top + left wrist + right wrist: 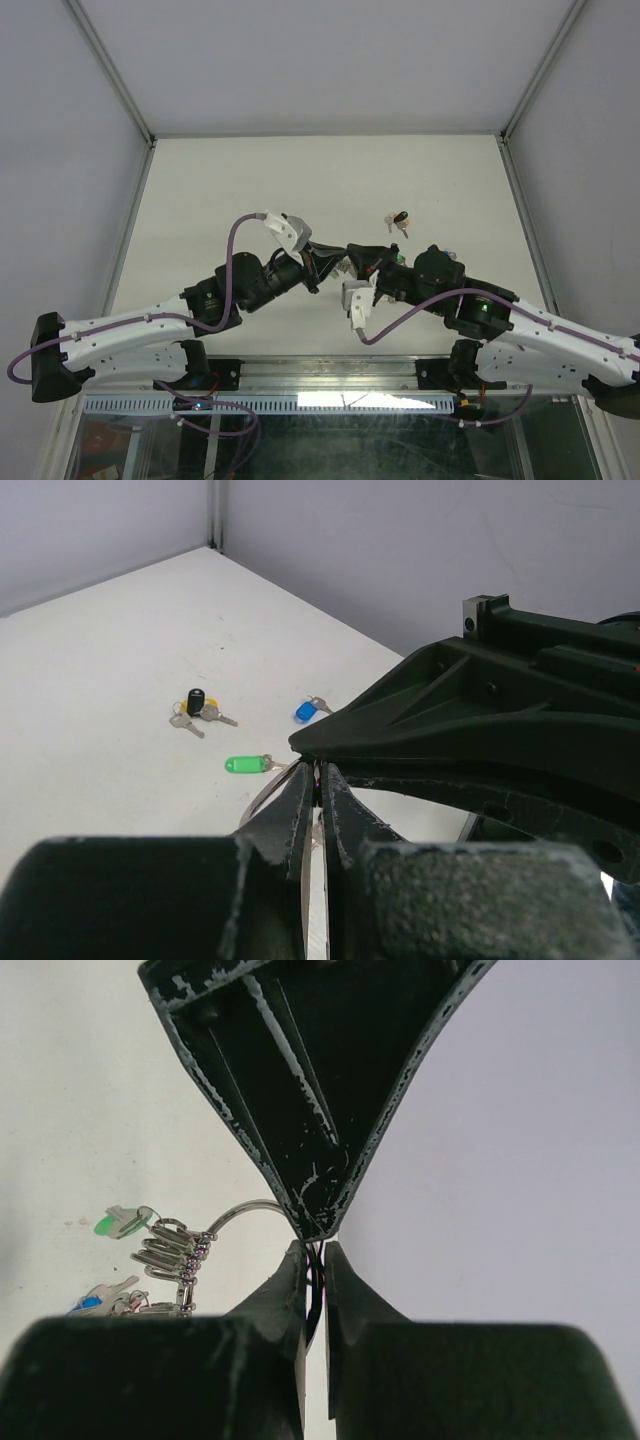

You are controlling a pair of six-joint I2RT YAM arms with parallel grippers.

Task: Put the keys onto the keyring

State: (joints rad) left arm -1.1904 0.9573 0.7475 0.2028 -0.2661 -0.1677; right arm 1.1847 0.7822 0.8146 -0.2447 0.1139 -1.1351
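Both grippers meet tip to tip above the middle of the table. My left gripper [330, 262] [317, 780] is shut on the keyring [262, 797], whose thin silver wire arcs out to the left of its fingers. My right gripper [353, 264] [317, 1252] is shut on a thin dark curved piece that looks like the same keyring [238, 1211]. Several small rings hang on the wire, with a green-capped key [120, 1223] [243, 765] and a blue-capped key [88, 1304] [306, 711] beside them. I cannot tell whether those keys hang or lie on the table.
A small black-and-yellow key bunch [398, 221] [195, 704] lies on the white table [220, 190] behind the grippers. Grey walls with metal corner posts close in the table at the back and on both sides.
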